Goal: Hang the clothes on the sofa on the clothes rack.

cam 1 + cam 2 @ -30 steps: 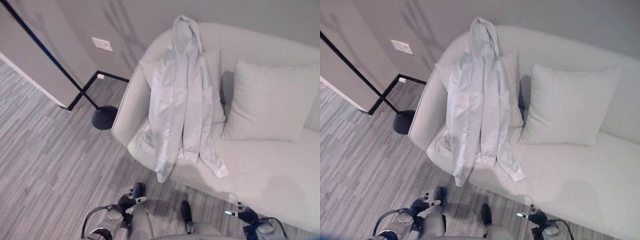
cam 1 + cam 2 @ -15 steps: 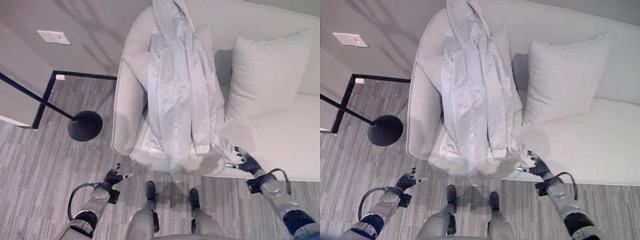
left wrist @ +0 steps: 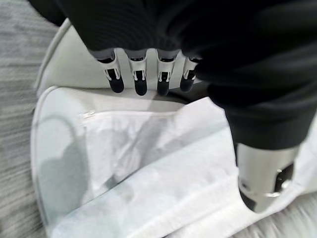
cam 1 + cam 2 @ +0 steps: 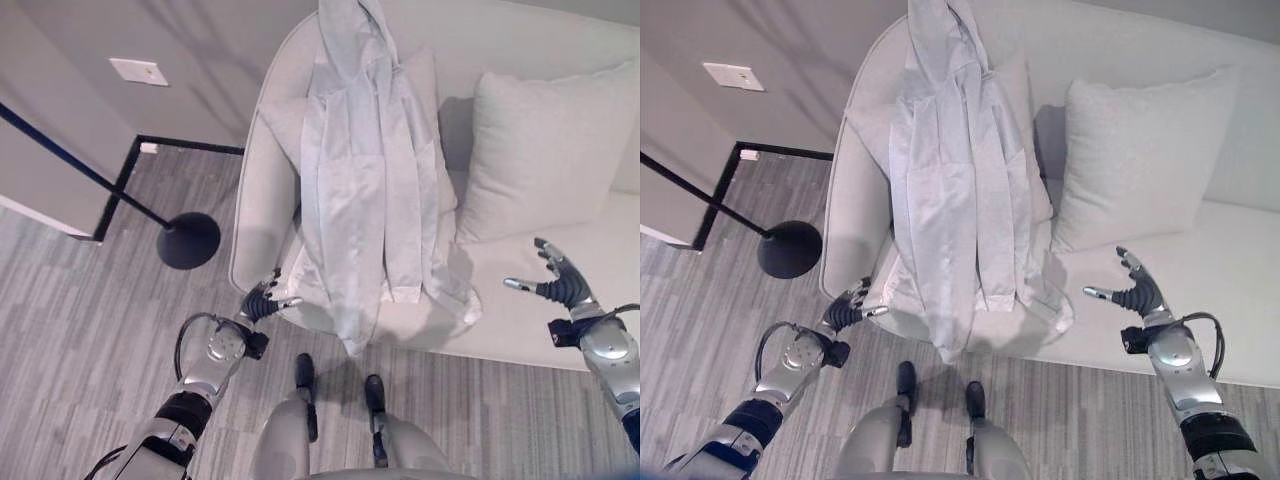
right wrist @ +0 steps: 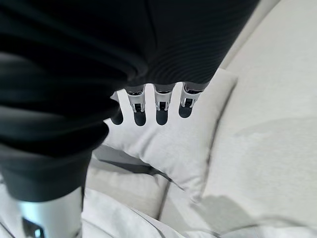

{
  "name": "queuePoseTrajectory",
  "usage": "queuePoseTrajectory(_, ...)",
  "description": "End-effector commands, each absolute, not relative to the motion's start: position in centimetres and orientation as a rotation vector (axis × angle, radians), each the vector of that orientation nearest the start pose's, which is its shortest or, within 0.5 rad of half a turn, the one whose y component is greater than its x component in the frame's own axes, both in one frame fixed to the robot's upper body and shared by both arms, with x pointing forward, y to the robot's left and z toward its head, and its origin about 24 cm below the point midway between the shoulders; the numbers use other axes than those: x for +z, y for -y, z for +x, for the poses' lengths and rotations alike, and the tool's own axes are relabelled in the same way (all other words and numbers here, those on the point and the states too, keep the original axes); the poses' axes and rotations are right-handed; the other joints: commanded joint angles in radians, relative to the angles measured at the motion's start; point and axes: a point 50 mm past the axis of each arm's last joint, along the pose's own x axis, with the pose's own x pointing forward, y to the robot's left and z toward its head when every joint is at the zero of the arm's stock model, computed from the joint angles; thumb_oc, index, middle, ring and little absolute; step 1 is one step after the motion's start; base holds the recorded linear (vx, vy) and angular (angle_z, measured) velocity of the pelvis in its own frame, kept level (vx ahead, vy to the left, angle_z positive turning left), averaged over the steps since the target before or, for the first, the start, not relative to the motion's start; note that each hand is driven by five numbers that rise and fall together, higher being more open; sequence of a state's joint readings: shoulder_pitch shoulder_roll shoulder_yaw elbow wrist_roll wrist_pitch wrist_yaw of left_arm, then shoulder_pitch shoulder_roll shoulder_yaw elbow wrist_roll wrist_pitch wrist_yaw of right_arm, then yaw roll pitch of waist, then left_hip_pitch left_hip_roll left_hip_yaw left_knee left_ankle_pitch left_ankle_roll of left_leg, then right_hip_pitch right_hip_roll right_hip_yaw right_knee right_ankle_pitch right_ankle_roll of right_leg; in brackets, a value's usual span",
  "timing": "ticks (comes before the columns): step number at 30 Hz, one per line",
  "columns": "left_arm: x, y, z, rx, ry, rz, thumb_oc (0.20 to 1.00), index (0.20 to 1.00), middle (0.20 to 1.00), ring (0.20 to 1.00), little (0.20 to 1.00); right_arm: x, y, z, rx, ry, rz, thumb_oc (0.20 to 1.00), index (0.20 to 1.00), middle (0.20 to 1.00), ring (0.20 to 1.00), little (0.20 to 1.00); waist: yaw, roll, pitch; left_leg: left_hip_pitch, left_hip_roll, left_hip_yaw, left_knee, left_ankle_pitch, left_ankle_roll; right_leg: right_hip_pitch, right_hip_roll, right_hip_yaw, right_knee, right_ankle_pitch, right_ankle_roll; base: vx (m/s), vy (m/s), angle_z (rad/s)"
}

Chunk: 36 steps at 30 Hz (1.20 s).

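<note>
- The pale grey hooded jacket (image 4: 365,190) is draped lengthwise down the cream sofa (image 4: 560,310) — hood uppermost, hem nearest.
- The left hand (image 4: 262,299), fingers relaxed, is positioned beside the hem — nearer.
- The right hand (image 4: 557,281) is spread, well apart.

The left arm (image 4: 200,385), at the lower left of the left eye view, is silver-grey with rounded joint housings and a blue band low on the forearm. The right arm (image 4: 1185,375), at the lower right, has the same silver shells and a blue band. The left hand (image 4: 262,300) and right hand (image 4: 560,285) are dark at the back and wrist. Close up, that cover is black and finely ribbed. The fingers (image 3: 139,79) are slim silver segments with small cut-outs and rounded dark tips, while the thumb (image 3: 265,178) is thicker, silver and dark-capped.
</note>
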State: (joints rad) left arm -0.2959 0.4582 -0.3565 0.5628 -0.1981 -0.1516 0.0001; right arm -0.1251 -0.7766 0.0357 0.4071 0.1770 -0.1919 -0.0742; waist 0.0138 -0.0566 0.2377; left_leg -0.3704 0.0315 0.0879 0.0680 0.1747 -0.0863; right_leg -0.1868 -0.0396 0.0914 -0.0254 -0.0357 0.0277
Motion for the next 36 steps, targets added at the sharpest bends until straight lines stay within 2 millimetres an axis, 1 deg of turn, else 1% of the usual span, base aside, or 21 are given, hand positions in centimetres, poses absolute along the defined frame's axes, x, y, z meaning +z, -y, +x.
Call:
queuePoseTrajectory(1, 3.7, -19.5, 31.4, -0.171, -0.056, 0.394, 1.000, 1.000, 1.000, 1.000, 1.000, 10.8, 33.2, 27.3, -0.254, 0.083, -0.639, 1.000, 1.000, 1.000, 1.000, 1.000, 0.014, -0.035, -0.005, -0.072, -0.003, -0.028, -0.145, -0.016, 0.005, 0.030, 0.075, -0.013, -0.057, 0.035, 0.059, 0.18, 0.039, -0.01)
queuePoseTrajectory(2, 5.0, -19.1, 31.6, -0.189, 0.002, 0.398, 1.000, 1.000, 1.000, 1.000, 1.000, 11.1, 32.5, 27.6, -0.226, 0.097, -0.655, 1.000, 1.000, 1.000, 1.000, 1.000, 0.010, -0.030, -0.010, -0.065, 0.009, -0.044, -0.155, -0.041, -0.004, 0.040, 0.076, -0.002, -0.055, 0.016, 0.063, 0.18, 0.076, 0.01)
queuePoseTrajectory(3, 6.1, -18.9, 31.7, -0.193, 0.044, 0.397, 1.000, 1.000, 1.000, 1.000, 1.000, 11.8, 32.1, 27.9, -0.212, 0.124, -0.672, 1.000, 1.000, 1.000, 1.000, 1.000, 0.009, -0.012, -0.014, -0.064, 0.017, -0.043, -0.155, -0.006, -0.007, 0.042, 0.087, 0.008, -0.057, 0.012, 0.063, 0.13, 0.067, -0.06)
queuePoseTrajectory(4, 6.1, -18.9, 31.7, -0.193, 0.043, 0.397, 1.000, 1.000, 1.000, 1.000, 1.000, 11.8, 32.1, 27.9, -0.212, 0.123, -0.673, 1.000, 1.000, 1.000, 1.000, 1.000, 0.010, -0.011, -0.013, -0.064, 0.018, -0.043, -0.155, -0.006, -0.008, 0.042, 0.088, 0.009, -0.056, 0.012, 0.063, 0.10, 0.126, -0.23)
queuePoseTrajectory(5, 7.8, -18.5, 32.6, -0.184, 0.110, 0.412, 1.000, 1.000, 1.000, 1.000, 1.000, 13.2, 31.2, 28.9, -0.215, 0.195, -0.668, 1.000, 1.000, 1.000, 1.000, 1.000, 0.015, 0.000, -0.017, -0.074, 0.013, -0.032, -0.155, 0.011, -0.027, 0.029, 0.078, 0.020, -0.059, 0.019, 0.069, 0.05, 0.146, -0.32)
queuePoseTrajectory(7, 10.7, -18.3, 33.9, -0.166, 0.217, 0.458, 1.000, 1.000, 1.000, 1.000, 1.000, 16.0, 30.1, 30.6, -0.215, 0.298, -0.665, 1.000, 1.000, 1.000, 1.000, 1.000, 0.018, 0.000, -0.011, -0.082, 0.007, -0.012, -0.155, 0.008, -0.029, -0.003, 0.059, 0.043, -0.059, 0.036, 0.078, 0.06, 0.159, -0.32)
queuePoseTrajectory(8, 11.6, -18.2, 34.2, -0.158, 0.248, 0.476, 1.000, 1.000, 1.000, 1.000, 1.000, 16.7, 29.6, 31.0, -0.202, 0.324, -0.669, 1.000, 1.000, 1.000, 1.000, 1.000, 0.023, -0.001, -0.011, -0.083, 0.005, -0.009, -0.155, 0.005, -0.028, -0.007, 0.053, 0.049, -0.061, 0.044, 0.083, 0.06, 0.090, -0.46)
queuePoseTrajectory(10, 14.3, -18.0, 35.0, -0.139, 0.343, 0.563, 1.000, 1.000, 1.000, 1.000, 1.000, 18.9, 28.6, 32.1, -0.180, 0.391, -0.692, 1.000, 1.000, 1.000, 1.000, 1.000, 0.035, -0.010, 0.005, -0.077, 0.004, 0.007, -0.155, -0.003, -0.023, -0.022, 0.042, 0.068, -0.062, 0.056, 0.095, 0.08, 0.081, -0.49)
queuePoseTrajectory(12, 16.1, -18.0, 35.8, -0.104, 0.392, 0.622, 1.000, 1.000, 1.000, 1.000, 1.000, 20.6, 27.7, 33.1, -0.172, 0.445, -0.699, 1.000, 1.000, 1.000, 1.000, 1.000, 0.045, -0.014, 0.011, -0.078, 0.001, 0.014, -0.155, -0.004, -0.020, -0.036, 0.034, 0.080, -0.062, 0.068, 0.106, 0.06, 0.074, -0.24)
queuePoseTrajectory(14, 18.8, -17.5, 36.9, -0.066, 0.470, 0.723, 1.000, 1.000, 1.000, 1.000, 1.000, 22.9, 27.0, 34.2, -0.182, 0.496, -0.720, 1.000, 1.000, 1.000, 1.000, 1.000, 0.053, -0.016, 0.018, -0.087, -0.003, 0.017, -0.155, -0.008, -0.020, -0.056, 0.025, 0.085, -0.062, 0.079, 0.119, 0.04, 0.053, -0.13)
queuePoseTrajectory(16, 21.1, -17.4, 37.4, -0.012, 0.530, 0.771, 1.000, 1.000, 1.000, 1.000, 1.000, 24.8, 26.8, 34.7, -0.204, 0.531, -0.743, 1.000, 1.000, 1.000, 1.000, 1.000, 0.058, -0.013, 0.021, -0.094, -0.006, 0.017, -0.155, -0.009, -0.019, -0.074, 0.021, 0.084, -0.062, 0.088, 0.124, 0.03, 0.047, -0.08)
queuePoseTrajectory(17, 23.5, -16.9, 37.6, 0.023, 0.610, 0.796, 1.000, 1.000, 1.000, 1.000, 1.000, 26.5, 26.4, 35.2, -0.227, 0.571, -0.757, 1.000, 1.000, 1.000, 1.000, 1.000, 0.061, -0.009, 0.025, -0.102, -0.010, 0.016, -0.155, -0.010, -0.020, -0.086, 0.018, 0.081, -0.062, 0.092, 0.129, 0.06, 0.052, -0.03)
queuePoseTrajectory(18, 24.5, -16.7, 37.7, 0.042, 0.636, 0.799, 1.000, 1.000, 1.000, 1.000, 1.000, 27.2, 26.4, 35.4, -0.238, 0.578, -0.761, 1.000, 1.000, 1.000, 1.000, 1.000, 0.062, -0.008, 0.027, -0.105, -0.012, 0.015, -0.155, -0.011, -0.020, -0.092, 0.018, 0.081, -0.062, 0.094, 0.129, 0.04, 0.039, -0.07)
queuePoseTrajectory(19, 24.7, -16.7, 37.8, 0.047, 0.640, 0.797, 1.000, 1.000, 1.000, 1.000, 1.000, 27.5, 26.3, 35.5, -0.238, 0.584, -0.762, 1.000, 1.000, 1.000, 1.000, 1.000, 0.060, -0.006, 0.030, -0.106, -0.012, 0.014, -0.155, -0.010, -0.020, -0.094, 0.018, 0.081, -0.062, 0.094, 0.129, 0.01, 0.018, -0.08)
queuePoseTrajectory(23, 28.9, -15.7, 38.2, 0.121, 0.744, 0.825, 1.000, 1.000, 1.000, 1.000, 1.000, 30.7, 25.4, 36.6, -0.256, 0.615, -0.797, 1.000, 1.000, 1.000, 1.000, 1.000, 0.068, 0.000, 0.040, -0.122, -0.018, 0.013, -0.155, -0.006, -0.022, -0.114, 0.018, 0.076, -0.062, 0.102, 0.133, 0.00, 0.004, -0.01)
queuePoseTrajectory(24, 29.0, -15.7, 38.2, 0.124, 0.747, 0.824, 1.000, 1.000, 1.000, 1.000, 1.000, 30.9, 25.4, 36.6, -0.256, 0.618, -0.798, 1.000, 1.000, 1.000, 1.000, 1.000, 0.067, 0.001, 0.043, -0.124, -0.018, 0.013, -0.155, -0.005, -0.022, -0.115, 0.018, 0.076, -0.062, 0.102, 0.133, 0.00, 0.000, 0.00)
queuePoseTrajectory(25, 30.8, -15.6, 38.3, 0.177, 0.789, 0.876, 1.000, 1.000, 1.000, 1.000, 1.000, 32.5, 24.5, 37.0, -0.249, 0.639, -0.813, 1.000, 1.000, 1.000, 1.000, 1.000, 0.069, 0.004, 0.048, -0.131, -0.018, 0.013, -0.155, -0.003, -0.024, -0.124, 0.017, 0.075, -0.062, 0.106, 0.135, 0.00, 0.000, 0.00)
queuePoseTrajectory(31, 34.5, -15.1, 38.7, 0.290, 0.826, 0.913, 1.000, 1.000, 1.000, 1.000, 1.000, 35.9, 21.1, 38.1, -0.218, 0.678, -0.851, 1.000, 1.000, 1.000, 1.000, 1.000, 0.075, 0.011, 0.060, -0.152, -0.020, 0.011, -0.155, 0.004, -0.028, -0.146, 0.020, 0.072, -0.062, 0.119, 0.137, 0.00, 0.000, 0.00)
queuePoseTrajectory(32, 35.3, -14.8, 38.8, 0.305, 0.832, 0.916, 1.000, 1.000, 1.000, 1.000, 1.000, 36.5, 20.2, 38.5, -0.208, 0.671, -0.866, 1.000, 1.000, 1.000, 1.000, 1.000, 0.078, 0.014, 0.064, -0.159, -0.020, 0.012, -0.155, 0.007, -0.029, -0.153, 0.020, 0.071, -0.062, 0.122, 0.138, 0.00, 0.000, 0.00)
queuePoseTrajectory(35, 35.7, -14.8, 38.8, 0.316, 0.835, 0.931, 1.000, 1.000, 1.000, 1.000, 1.000, 36.8, 19.6, 38.7, -0.202, 0.671, -0.873, 1.000, 1.000, 1.000, 1.000, 1.000, 0.079, 0.016, 0.066, -0.164, -0.020, 0.011, -0.155, 0.008, -0.029, -0.157, 0.022, 0.070, -0.062, 0.122, 0.138, 0.00, 0.000, 0.00)
queuePoseTrajectory(36, 36.3, -14.6, 39.0, 0.329, 0.831, 0.954, 1.000, 1.000, 1.000, 1.000, 1.000, 37.3, 18.9, 39.0, -0.202, 0.665, -0.882, 1.000, 1.000, 1.000, 1.000, 1.000, 0.082, 0.018, 0.069, -0.173, -0.019, 0.012, -0.155, 0.012, -0.031, -0.164, 0.022, 0.067, -0.062, 0.126, 0.140, 0.00, 0.000, 0.00)
